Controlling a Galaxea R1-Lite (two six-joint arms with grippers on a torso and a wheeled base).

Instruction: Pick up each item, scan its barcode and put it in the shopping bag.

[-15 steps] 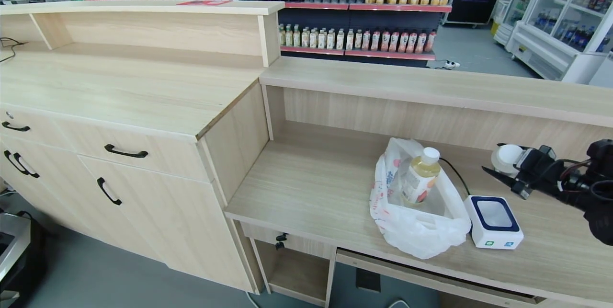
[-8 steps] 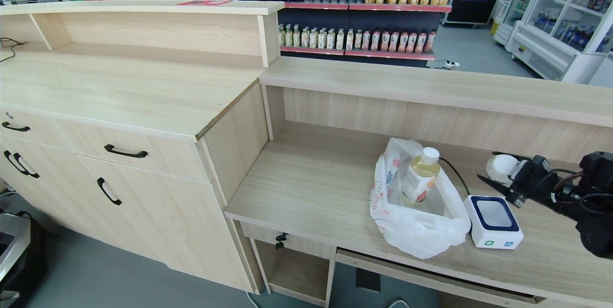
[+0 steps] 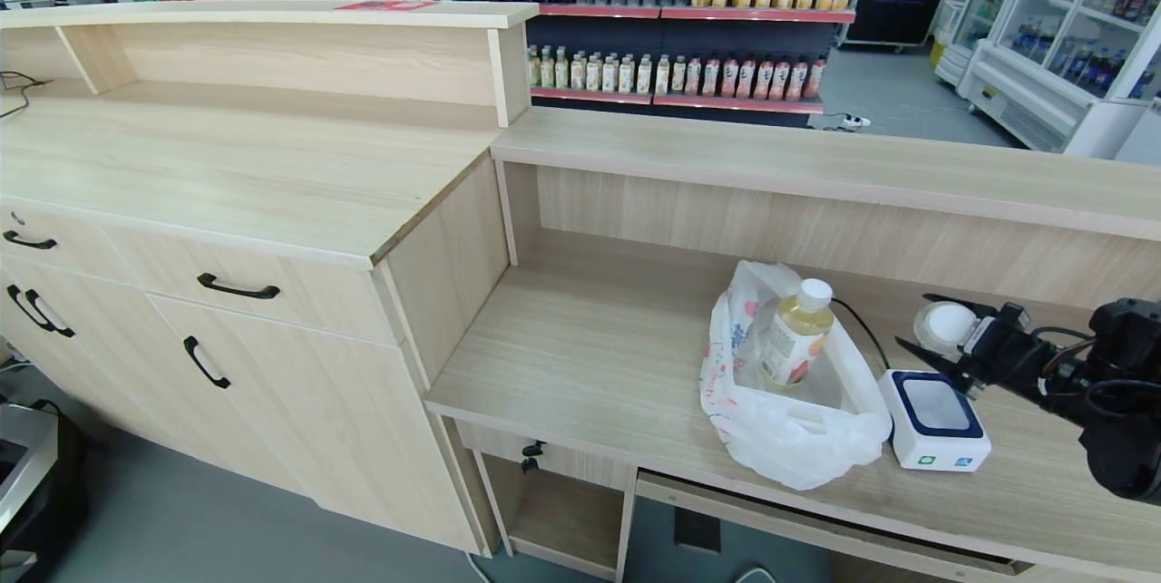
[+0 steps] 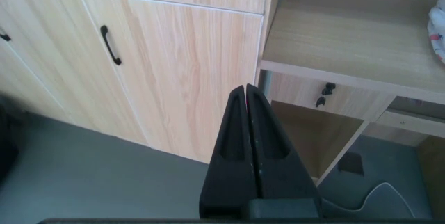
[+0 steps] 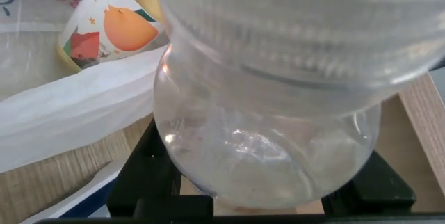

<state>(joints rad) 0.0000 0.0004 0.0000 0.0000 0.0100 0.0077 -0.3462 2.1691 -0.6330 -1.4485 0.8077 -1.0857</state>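
**Checkout counter: items and my two pincers**

1. My right pincer (image 3: 918, 322), one, at the right of the head view. Its black fingers are spread around the one clear, ribbed plastic bottle (image 3: 945, 326) and clamp it on both sides. The bottle lies sideways, pale end toward the camera, raised above the counter. It hangs just behind the scanner and to the right of the bag. Whether anything is inside it, I cannot tell.

2. My left pincer (image 4: 248, 147), one. Both black fingers are pressed flat together with nothing between them. In the left wrist view it hangs above the grey floor (image 4: 90, 175), before the pale wooden cupboard doors (image 4: 188, 71).

3. White thin plastic shopping bag with red print (image 3: 789, 433), one. It sits crumpled, mouth open upward, on the lower light-wood counter (image 3: 580, 356), right of centre in the head view.

4. Yellow juice bottle with a white cap and fruit label (image 3: 796, 334), one. It stands inside the bag, leaning slightly.

5. White box scanner with a dark blue-framed window (image 3: 934, 420), one. It sits just beside the bag's right edge. One black cable (image 3: 862, 329) runs from it behind the bag.

Bottles counted on the counter: one.
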